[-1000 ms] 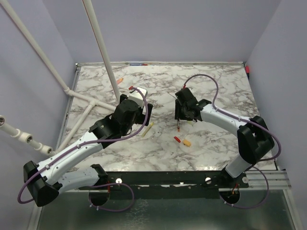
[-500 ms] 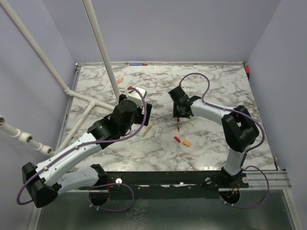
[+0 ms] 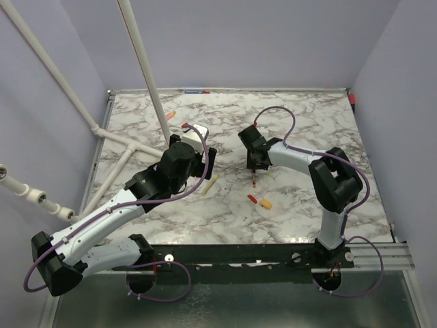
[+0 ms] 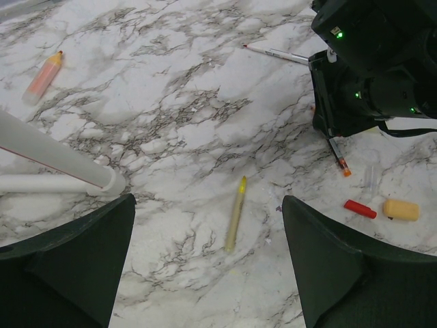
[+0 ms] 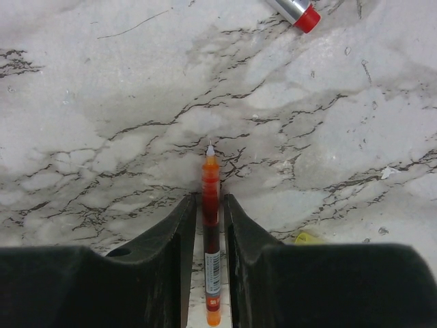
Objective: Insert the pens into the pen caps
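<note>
Right pincer (image 5: 210,201): clamping red pen (image 5: 211,225), drifting leftward just beyond red cap (image 4: 360,209); capping judged pending. Left pincer (image 4: 208,205): gaping empty, hovering over desk (image 4: 205,102).

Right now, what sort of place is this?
Likely a robot lab work cell: marble-patterned table enclosed by lilac walls, white pipe frame, left arm and right arm bolted at its near edge.

Cut off by the upper edge of the right wrist view: whitish-grey pen (image 5: 293,9), seen only as a red-tipped end. Mostly hidden behind a finger of the right gripper (image 5: 210,201): yellow scrap (image 5: 305,238), too little to name. In the left wrist view, upper part of the red pen (image 4: 339,157) buried inside that gripper; just beside, a clear tube (image 4: 369,179), too faint to identify. Left gripper (image 4: 208,199) fingers cropped by the bottom edge.
</note>
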